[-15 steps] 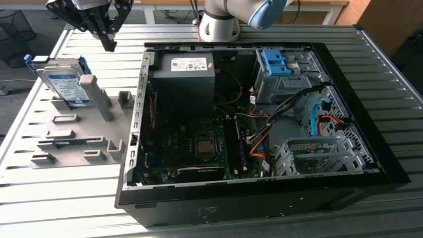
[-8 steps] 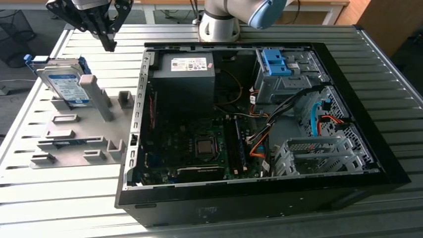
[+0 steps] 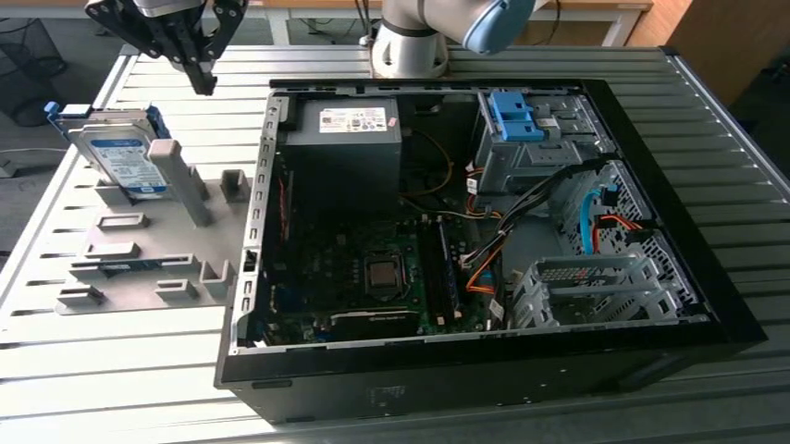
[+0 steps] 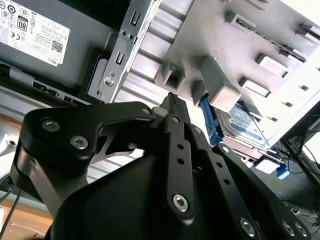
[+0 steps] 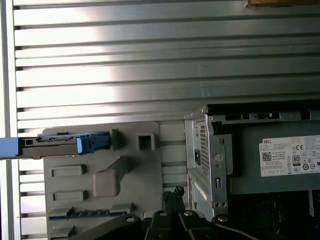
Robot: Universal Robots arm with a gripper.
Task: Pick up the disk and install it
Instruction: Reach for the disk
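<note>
The disk (image 3: 124, 159) stands on edge in a slot of the grey holder plate (image 3: 148, 277), at the exterior view's left, its white-and-blue label facing out. The first wrist view has the disk (image 5: 52, 145) edge-on with its blue tab; in the second wrist view the disk (image 4: 246, 123) sits behind a grey post. My gripper (image 3: 203, 85) hangs above the table between the disk and the open computer case (image 3: 494, 361), apart from both. The fingers (image 4: 172, 102) are pressed together with nothing in them. The gripper (image 5: 172, 194) also pokes in at the first wrist view's edge.
Inside the case are a black power supply (image 3: 346, 139) with a white sticker, a motherboard (image 3: 370, 277), loose cables, and a metal drive cage with a light-blue bracket (image 3: 512, 116). The holder plate carries several grey posts (image 3: 185, 180). The table is ribbed metal (image 3: 111, 370).
</note>
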